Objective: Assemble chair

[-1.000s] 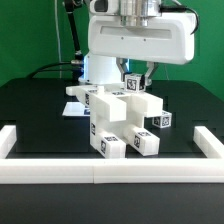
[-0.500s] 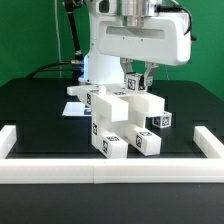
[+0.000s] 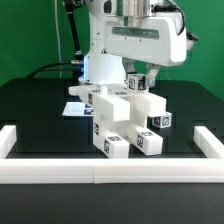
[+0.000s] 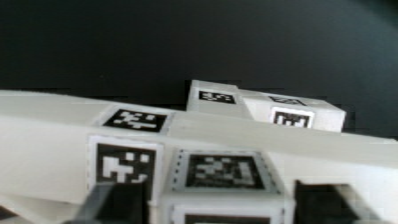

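Observation:
The partly joined chair (image 3: 122, 120) stands mid-table in the exterior view: chunky white blocks with black-and-white tags, two tagged ends (image 3: 128, 146) facing the front. My gripper (image 3: 138, 84) hangs just above its rear top. It is opening around a small tagged white chair part (image 3: 137, 82) that sits on the assembly. In the wrist view this part (image 4: 217, 172) lies between my dark fingers (image 4: 103, 205), with the chair's slanted white surfaces (image 4: 71, 115) and another tagged block (image 4: 267, 105) beyond it.
A long white border rail (image 3: 110, 170) runs along the table's front, with raised ends at both sides. A flat white marker board (image 3: 72, 109) lies to the exterior view's left of the chair, near the arm's base (image 3: 98, 68). A green wall stands behind.
My hand has turned about its vertical axis and shifted slightly toward the exterior view's right, and is opening around the small part. The chair has also shifted slightly to the right.

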`<state>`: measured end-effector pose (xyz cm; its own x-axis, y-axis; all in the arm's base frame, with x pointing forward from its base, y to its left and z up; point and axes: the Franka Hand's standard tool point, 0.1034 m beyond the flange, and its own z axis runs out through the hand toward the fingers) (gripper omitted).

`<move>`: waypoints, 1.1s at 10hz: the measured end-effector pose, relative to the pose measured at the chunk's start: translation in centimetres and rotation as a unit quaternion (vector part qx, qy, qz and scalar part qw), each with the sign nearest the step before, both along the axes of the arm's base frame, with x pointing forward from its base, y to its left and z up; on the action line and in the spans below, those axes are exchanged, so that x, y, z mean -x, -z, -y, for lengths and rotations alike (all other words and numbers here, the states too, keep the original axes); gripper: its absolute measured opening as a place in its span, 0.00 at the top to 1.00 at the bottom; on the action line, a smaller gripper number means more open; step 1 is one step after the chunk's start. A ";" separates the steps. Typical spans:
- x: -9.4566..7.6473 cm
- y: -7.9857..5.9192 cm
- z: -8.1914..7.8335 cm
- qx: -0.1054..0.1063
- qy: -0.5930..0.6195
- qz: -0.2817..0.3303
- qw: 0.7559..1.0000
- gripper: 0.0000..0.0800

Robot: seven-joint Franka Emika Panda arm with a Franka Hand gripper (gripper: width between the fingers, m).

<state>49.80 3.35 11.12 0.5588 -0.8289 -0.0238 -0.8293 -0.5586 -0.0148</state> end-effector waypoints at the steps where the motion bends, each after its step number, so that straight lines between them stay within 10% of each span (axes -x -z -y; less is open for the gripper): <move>1: 0.0 0.0 0.0 0.000 -0.009 0.000 1.000 0.23; 5: 0.0 -0.1 -0.2 0.000 -0.201 0.006 0.979 0.19; 11: -0.2 -0.1 0.0 0.002 -0.481 0.016 0.877 0.19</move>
<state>49.96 3.35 11.25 0.9996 0.0264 0.0068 0.0266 -0.9993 -0.0256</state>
